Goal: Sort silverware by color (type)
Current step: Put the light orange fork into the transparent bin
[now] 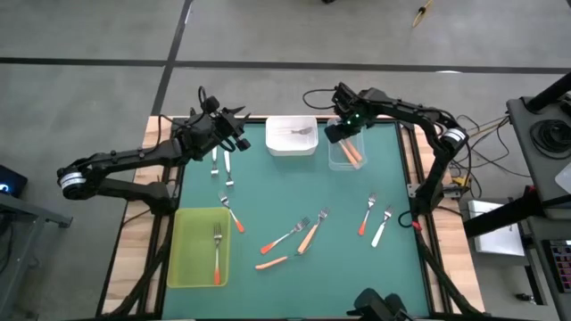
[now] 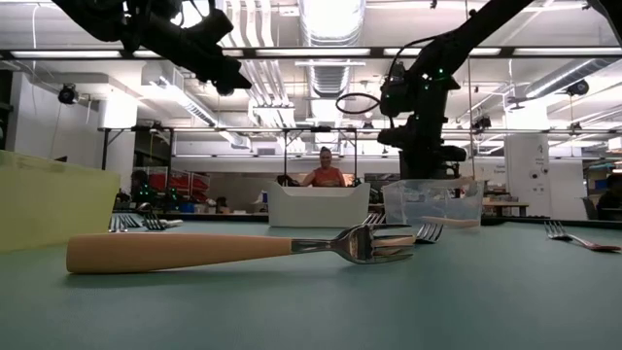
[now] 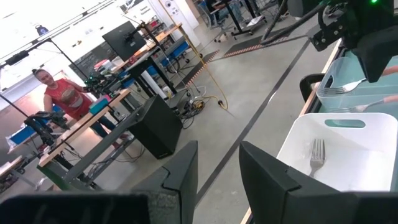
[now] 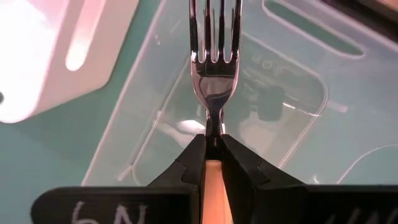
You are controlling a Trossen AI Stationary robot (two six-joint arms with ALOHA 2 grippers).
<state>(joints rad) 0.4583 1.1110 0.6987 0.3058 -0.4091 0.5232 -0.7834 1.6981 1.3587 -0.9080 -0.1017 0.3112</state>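
Fork held over the clear tray

Right gripper (image 4: 212, 152) is clamped on a light-orange fork (image 4: 212, 93), tines running straight out from the jaws, hanging over the clear tray (image 1: 337, 161) at the far right. I judge a release comes next. Left gripper (image 3: 217, 168) waits far left, jaws apart, empty, beside the white tray (image 1: 290, 143).

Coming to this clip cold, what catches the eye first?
The right gripper is shut on a light orange fork, held over the clear tray at the far side of the mat. Beside it sits the white tray with a fork inside, and loose forks lie scattered mid-table. The left gripper hangs empty above the far left edge.
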